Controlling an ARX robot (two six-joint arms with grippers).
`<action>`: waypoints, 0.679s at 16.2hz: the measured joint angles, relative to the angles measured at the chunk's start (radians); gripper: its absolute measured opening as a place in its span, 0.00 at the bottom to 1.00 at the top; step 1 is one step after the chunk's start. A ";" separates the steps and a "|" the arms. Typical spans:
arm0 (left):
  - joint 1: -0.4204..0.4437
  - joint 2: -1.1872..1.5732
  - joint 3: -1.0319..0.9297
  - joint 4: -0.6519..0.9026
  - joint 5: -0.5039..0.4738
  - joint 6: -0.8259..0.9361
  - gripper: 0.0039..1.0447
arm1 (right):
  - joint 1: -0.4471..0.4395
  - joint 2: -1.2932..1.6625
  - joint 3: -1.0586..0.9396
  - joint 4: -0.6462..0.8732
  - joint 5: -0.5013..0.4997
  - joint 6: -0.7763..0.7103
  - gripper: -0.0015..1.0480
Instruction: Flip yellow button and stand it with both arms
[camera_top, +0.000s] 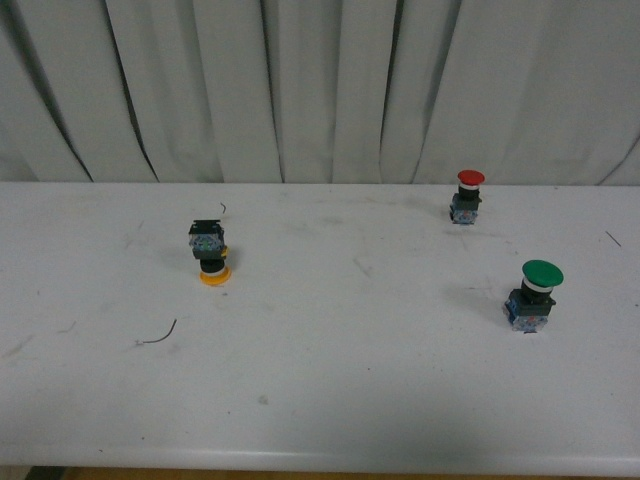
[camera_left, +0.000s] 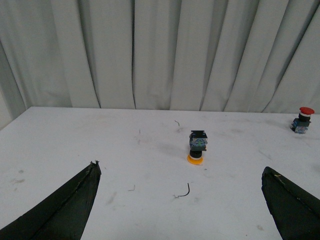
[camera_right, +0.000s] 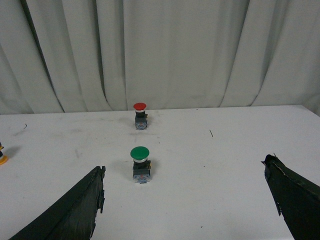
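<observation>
Yellow button (camera_top: 211, 255) is seen cap-down, wire scrap (camera_top: 158, 335) near; red button (camera_top: 468, 196), green button (camera_top: 535, 295) well apart. Left gripper (camera_left: 181, 169), right gripper (camera_right: 185, 165) are spread wide, empty.

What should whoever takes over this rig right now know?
Left claw: open, empty.
Right claw: open, empty.
Yellow button: on the table, left of centre in the front view, upside down, cap down and contact block up.
Red button and green button: standing cap up on the right.
Done: nothing yet.
Left: grasp the yellow button, flip it, stand it.
</observation>
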 joint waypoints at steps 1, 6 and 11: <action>0.000 0.000 0.000 0.000 0.000 0.000 0.94 | 0.000 0.000 0.000 0.000 0.000 0.000 0.94; 0.000 0.000 0.000 0.000 0.000 0.000 0.94 | 0.000 0.000 0.000 0.000 0.000 0.000 0.94; 0.000 0.000 0.000 0.000 0.000 0.000 0.94 | 0.000 0.000 0.000 0.000 0.000 0.000 0.94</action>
